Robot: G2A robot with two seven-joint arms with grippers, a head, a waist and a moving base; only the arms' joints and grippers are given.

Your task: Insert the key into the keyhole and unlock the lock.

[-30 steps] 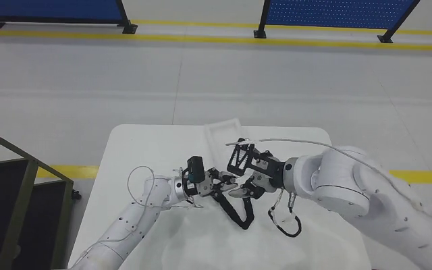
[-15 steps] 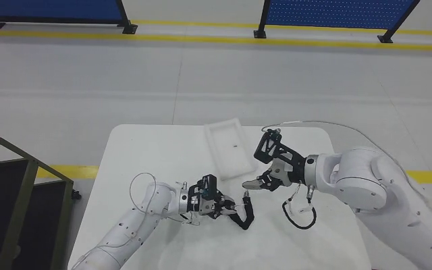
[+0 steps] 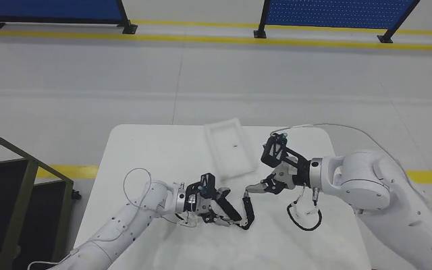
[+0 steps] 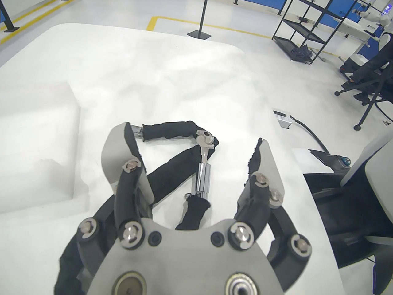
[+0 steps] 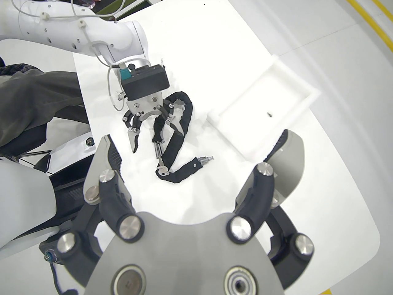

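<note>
A black fabric-covered cable lock (image 4: 172,173) (image 5: 178,142) (image 3: 247,213) lies bent on the white table. Its silver cylinder (image 4: 201,181) (image 5: 157,150) has the key (image 4: 205,139) (image 5: 161,171) stuck in its end. The cable's metal pin end (image 5: 205,160) (image 4: 137,129) lies free, apart from the cylinder. My left gripper (image 4: 195,136) (image 5: 156,140) (image 3: 227,206) stands open low over the table, a finger on either side of the cylinder and key. My right gripper (image 5: 196,136) (image 3: 254,188) hangs open above and to the right of the lock, holding nothing.
A shallow white tray (image 5: 267,108) (image 3: 229,147) sits at the far middle of the table (image 3: 135,155), holding one tiny dark speck. The right arm's black cable (image 3: 304,219) loops over the table's right side.
My right gripper has drawn back to the right, away from the lock. My left gripper has shifted slightly toward the table's near side.
</note>
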